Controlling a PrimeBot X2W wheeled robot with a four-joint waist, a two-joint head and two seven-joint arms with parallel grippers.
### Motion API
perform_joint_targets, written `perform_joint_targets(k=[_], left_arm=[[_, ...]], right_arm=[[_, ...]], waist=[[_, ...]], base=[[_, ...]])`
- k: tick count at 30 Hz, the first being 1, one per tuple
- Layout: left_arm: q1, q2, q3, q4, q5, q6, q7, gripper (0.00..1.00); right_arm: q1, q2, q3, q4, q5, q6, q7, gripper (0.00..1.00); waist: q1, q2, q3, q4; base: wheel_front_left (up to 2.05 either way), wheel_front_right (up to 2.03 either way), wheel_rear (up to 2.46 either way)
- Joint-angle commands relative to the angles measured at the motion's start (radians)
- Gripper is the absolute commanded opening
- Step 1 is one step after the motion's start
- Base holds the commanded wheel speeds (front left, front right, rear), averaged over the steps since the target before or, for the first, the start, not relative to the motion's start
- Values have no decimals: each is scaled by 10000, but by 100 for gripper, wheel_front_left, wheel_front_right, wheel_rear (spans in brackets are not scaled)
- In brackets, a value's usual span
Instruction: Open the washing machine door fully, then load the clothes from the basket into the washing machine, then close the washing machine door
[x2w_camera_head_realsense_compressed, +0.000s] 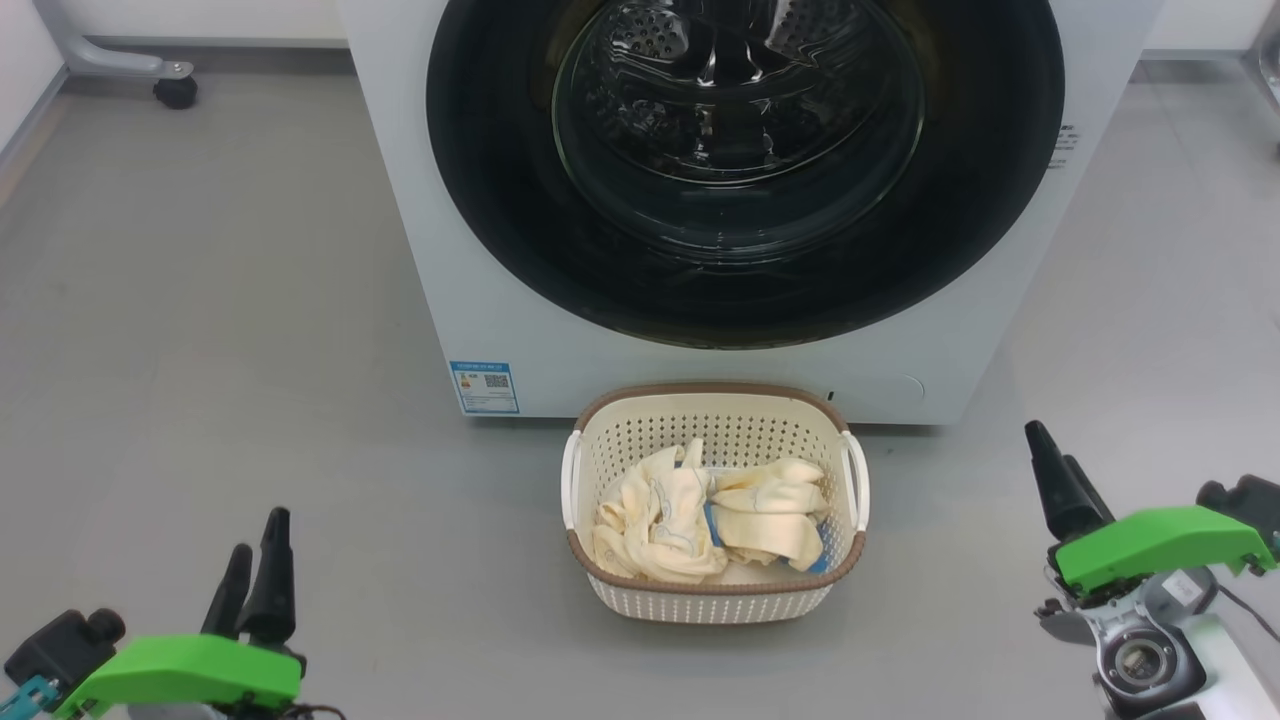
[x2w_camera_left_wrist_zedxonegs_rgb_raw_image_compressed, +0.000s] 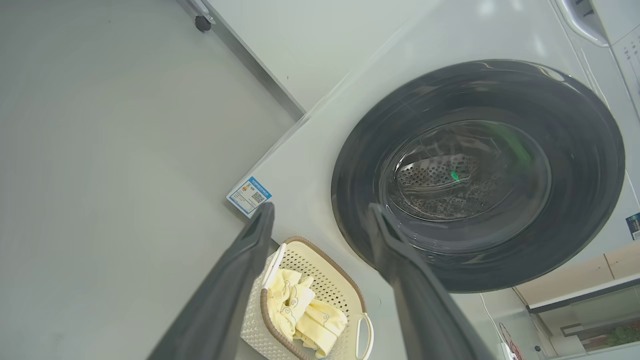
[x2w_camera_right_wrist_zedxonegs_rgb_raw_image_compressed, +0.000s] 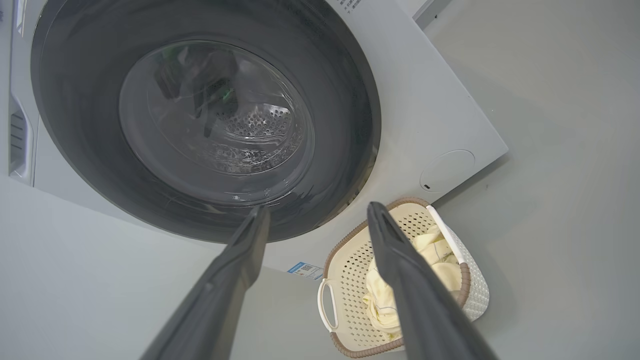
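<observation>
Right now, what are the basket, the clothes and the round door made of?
The basket looks like moulded plastic, cream and matt: neat rows of holes, ribbed brown rim. The clothes look like soft cloth, maybe cotton: they crumple and fold. The washing machine door has a glossy black rim, likely plastic, and a clear bowl, probably glass: it shines and shows the drum.

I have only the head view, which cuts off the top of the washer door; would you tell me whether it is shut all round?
Observer: Yes. The left wrist view shows the whole door, its black ring flat against the washer, no gap.
Operator: Thank you. Is the left claw open? Its fingers overlap for me.
Observer: The left claw is open; its wrist view shows the fingers wide apart, holding nothing.
Operator: And the right one?
Observer: The right claw is likewise spread wide and empty.
</observation>
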Motion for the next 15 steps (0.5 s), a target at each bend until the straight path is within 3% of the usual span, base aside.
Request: perform_joint_targets(k=[1, 15], left_arm=[[-590, 311, 176, -284, 286, -5, -136, 100], [-859, 595, 11, 11, 2238, -6, -576, 100]], right_arm=[[-692, -323, 130, -252, -278, 9, -128, 100], [-1043, -591, 377, -107, -1954, 11, -575, 100]], waist=[[0, 0, -1, 5], [0, 0, 19, 39]], base=[[0, 0, 0], [0, 0, 0]])
